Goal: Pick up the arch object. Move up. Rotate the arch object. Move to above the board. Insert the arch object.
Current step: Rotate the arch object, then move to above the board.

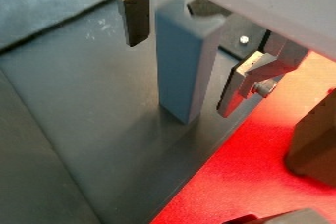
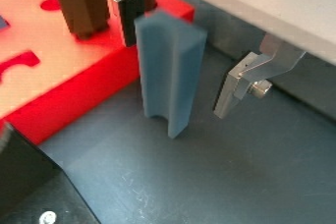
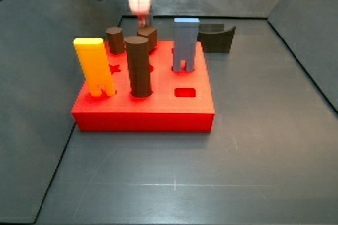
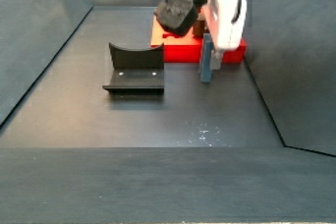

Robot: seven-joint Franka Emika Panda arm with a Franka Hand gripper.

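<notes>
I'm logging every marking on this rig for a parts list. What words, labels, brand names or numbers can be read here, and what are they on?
None: no readable text shows in any view.
The gripper, jaws open around the standing arch object: both bare.
The board: shaped holes only.
The brown pegs, the yellow block, the dark notched block: bare.

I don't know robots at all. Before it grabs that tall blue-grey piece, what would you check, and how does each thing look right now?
1. Arch object upright on the floor: ok.
2. Gripper straddling it, one of the fingers on each side: ok.
3. Fingers open, not yet touching: ok.
4. Fingers low enough for a firm hold: cannot tell.
5. Room beside the board: ok, though close.
6. Free hole on the board for it: cannot tell.
</notes>
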